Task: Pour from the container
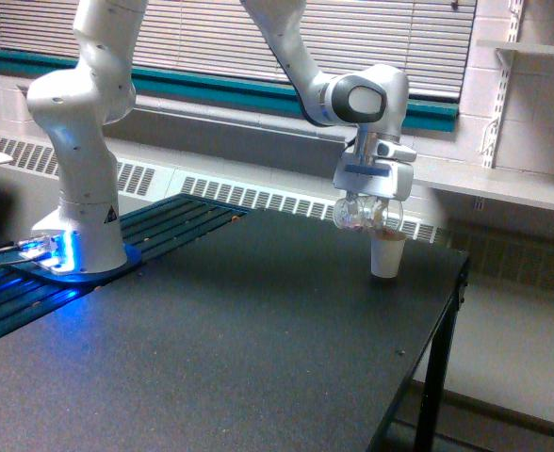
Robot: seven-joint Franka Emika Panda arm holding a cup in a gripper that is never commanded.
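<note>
Exterior view. The gripper (368, 213) is clamped on the container (365, 217), a clear cup lying tipped on its side, its mouth apparently turned toward the exterior view's right. We take the white paper cup (387, 254) as landmark: the container hangs just above and slightly to the left of its rim, apparently without touching it. Brownish bits show faintly through the clear wall; whether any are falling we cannot tell. The paper cup stands upright on the black table (258, 358), near the table's far right corner. Well to the left of the cup, the arm's white base (84, 217) sits on a blue-lit mount.

We judge the pour to be under way. To do it well, we would keep the container's lip over the paper cup's opening, increase the tilt slowly about the wrist, and avoid sideways drift, since the target's mouth is narrow and bits could scatter onto the table.
</note>
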